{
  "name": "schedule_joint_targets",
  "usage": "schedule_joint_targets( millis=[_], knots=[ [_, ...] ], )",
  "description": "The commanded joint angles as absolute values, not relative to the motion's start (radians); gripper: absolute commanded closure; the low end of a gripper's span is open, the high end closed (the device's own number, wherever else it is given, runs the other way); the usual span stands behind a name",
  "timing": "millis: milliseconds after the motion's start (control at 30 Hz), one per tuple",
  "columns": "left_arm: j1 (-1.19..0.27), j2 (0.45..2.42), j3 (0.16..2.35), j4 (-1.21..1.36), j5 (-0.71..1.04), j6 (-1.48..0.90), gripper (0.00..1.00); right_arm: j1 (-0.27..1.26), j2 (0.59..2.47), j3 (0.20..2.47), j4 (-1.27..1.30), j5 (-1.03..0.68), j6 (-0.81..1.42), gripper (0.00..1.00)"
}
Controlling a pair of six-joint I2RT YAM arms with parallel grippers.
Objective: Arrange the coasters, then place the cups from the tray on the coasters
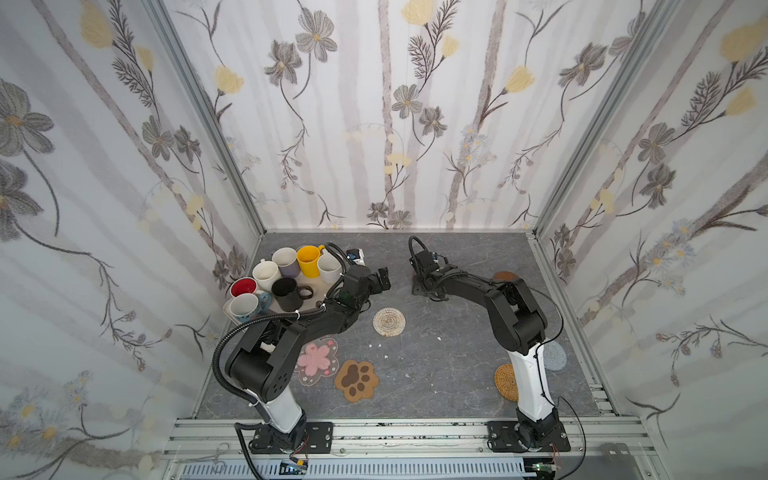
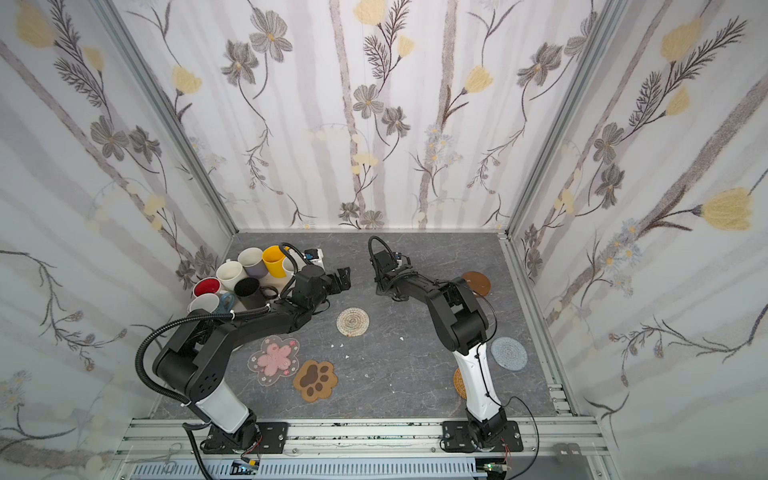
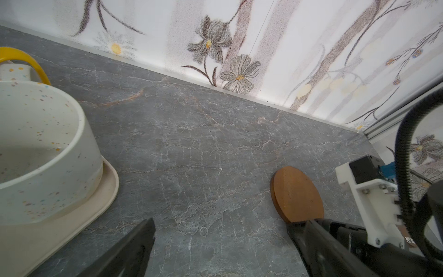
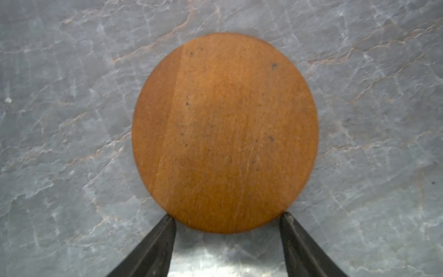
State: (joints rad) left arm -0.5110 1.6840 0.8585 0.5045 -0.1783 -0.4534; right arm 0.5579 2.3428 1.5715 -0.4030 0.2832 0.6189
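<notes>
By the table's (image 1: 436, 365) near edge lie the paw-shaped coaster (image 1: 356, 380) and the pink-flower coaster (image 1: 318, 359) toward the left. The rattan coaster (image 1: 505, 380) is half hidden behind the right arm (image 1: 515, 320), and the grey coaster (image 2: 509, 353) sits by the right edge. Further in, the woven coaster (image 1: 389, 321) rests near the middle, with a few white flecks (image 1: 380, 345) beside it. Toward the far edge, about midway across, the right gripper (image 4: 226, 215) points down at a wooden disc (image 4: 225, 132) lying flat on the table. Its jaws stand partly apart, tips at the rim on either side, and I can't tell whether they press yet. The disc looks stiff, light and thin, and hard to get under on so smooth a top. I'd take it edge to edge across the rim, though a shallow bite may slip. The left gripper (image 3: 220, 223) hangs spread wide and empty just beside the tray (image 3: 110, 191), and is the nearest thing in the way. A second wooden disc (image 2: 476, 282) lies toward the right edge. In the far left corner the tray holds all seven cups (image 1: 266, 274), crowded and breakable.
</notes>
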Motion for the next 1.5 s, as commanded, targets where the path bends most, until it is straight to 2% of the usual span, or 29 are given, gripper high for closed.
schedule_joint_targets(
  millis=[0,500,800,933,1100,1300,1467],
  knots=[
    [-0.509,1.688,0.866,0.537,-0.165,-0.467,0.0,0.529,2.366,1.62,-0.465,0.28,0.582,0.23],
    [-0.506,1.697,0.867,0.54,-0.152,-0.471,0.0,0.437,2.495,1.873,-0.576,0.256,0.472,0.21],
    [-0.505,1.687,0.863,0.538,-0.132,-0.466,0.0,0.419,2.479,1.921,-0.587,0.265,0.403,0.2],
    [-0.505,1.643,0.84,0.536,-0.139,-0.489,0.0,0.421,2.376,1.826,-0.535,0.263,0.377,0.19],
    [-0.526,1.612,0.851,0.52,-0.095,-0.531,0.0,0.421,2.155,1.6,-0.397,0.214,0.347,0.18],
    [-0.674,1.629,0.942,0.37,-0.238,-0.51,0.0,0.396,1.885,1.343,-0.295,0.17,0.331,0.19],
    [-0.789,1.651,0.979,0.327,-0.286,-0.529,0.0,0.303,1.645,1.095,-0.22,0.107,0.358,0.18]
  ],
)
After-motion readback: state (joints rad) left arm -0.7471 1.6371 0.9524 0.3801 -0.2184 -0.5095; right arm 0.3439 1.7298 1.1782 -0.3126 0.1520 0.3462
